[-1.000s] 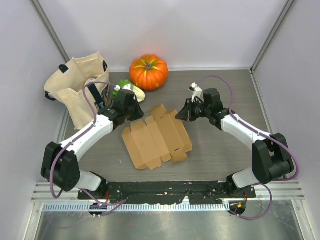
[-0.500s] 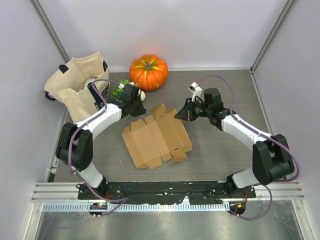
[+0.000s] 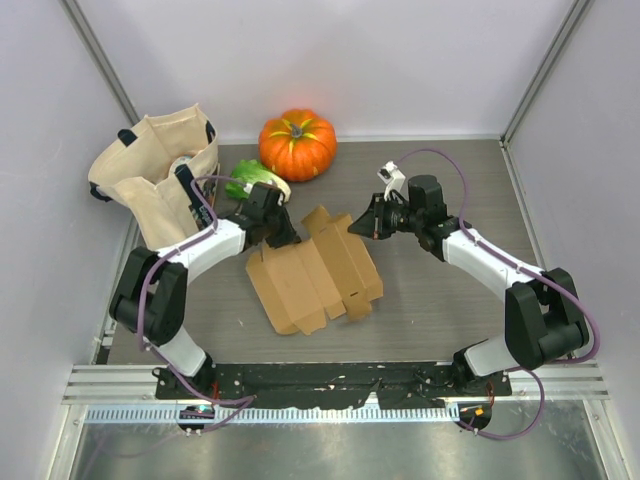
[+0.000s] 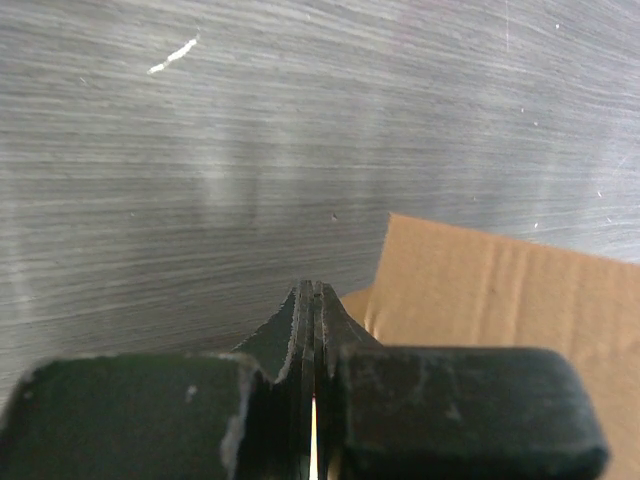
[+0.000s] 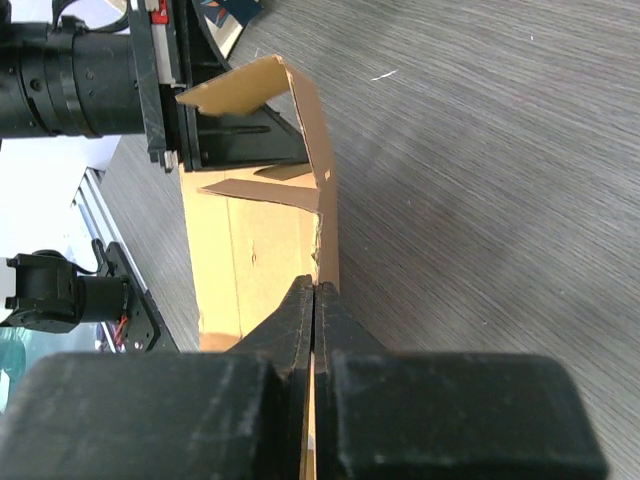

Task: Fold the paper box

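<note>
— Where do we have the left fingers (image 4: pixel 298 325)?
— Pressed together with no gap, the tips right at the far-left edge of the paper box (image 3: pixel 310 280). We cannot tell whether any card is caught between them.
— And the box itself?
— It lies in the middle of the bench (image 3: pixel 430 300), between our two arms, partly folded.
— The right fingers (image 5: pixel 295 320)?
— Clamped on the box's far-right edge. The card runs straight into the closed tips, and a flap beyond them is raised off the bench.
</note>
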### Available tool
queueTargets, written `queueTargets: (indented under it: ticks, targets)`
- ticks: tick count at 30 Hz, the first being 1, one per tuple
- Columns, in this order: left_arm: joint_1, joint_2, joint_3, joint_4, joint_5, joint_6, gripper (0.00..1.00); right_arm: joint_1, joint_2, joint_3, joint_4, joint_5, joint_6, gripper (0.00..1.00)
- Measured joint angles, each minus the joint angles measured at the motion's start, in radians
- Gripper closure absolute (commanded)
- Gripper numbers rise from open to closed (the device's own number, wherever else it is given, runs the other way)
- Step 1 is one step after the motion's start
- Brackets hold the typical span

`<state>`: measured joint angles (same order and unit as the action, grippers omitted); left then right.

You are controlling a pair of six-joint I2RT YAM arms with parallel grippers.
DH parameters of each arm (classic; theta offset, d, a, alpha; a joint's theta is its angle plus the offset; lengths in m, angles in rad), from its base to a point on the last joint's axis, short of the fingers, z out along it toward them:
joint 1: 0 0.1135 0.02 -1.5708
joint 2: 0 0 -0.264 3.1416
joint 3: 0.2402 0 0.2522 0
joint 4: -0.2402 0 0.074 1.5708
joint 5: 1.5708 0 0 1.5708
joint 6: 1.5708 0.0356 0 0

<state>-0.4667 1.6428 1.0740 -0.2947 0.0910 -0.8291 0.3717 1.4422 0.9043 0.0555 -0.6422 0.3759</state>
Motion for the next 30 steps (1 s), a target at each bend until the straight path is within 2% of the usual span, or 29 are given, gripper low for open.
queueTargets:
  ticks: [8,16,21,30]
  targets:
    - [-0.030,-0.036,-0.114,0.122,0.010,-0.043,0.99,0.000,0.005,0.000,-0.023,0.003,0.000,0.99]
    - [-0.092,-0.035,-0.195,0.285,0.007,-0.092,0.81,0.036,0.014,0.000,-0.066,0.068,-0.012,0.99]
    - [-0.145,-0.042,-0.255,0.362,-0.007,-0.103,0.85,0.050,0.018,0.001,-0.093,0.100,-0.022,0.99]
    - [-0.148,-0.054,-0.280,0.377,-0.039,-0.103,0.89,0.050,0.018,0.001,-0.108,0.123,-0.032,0.99]
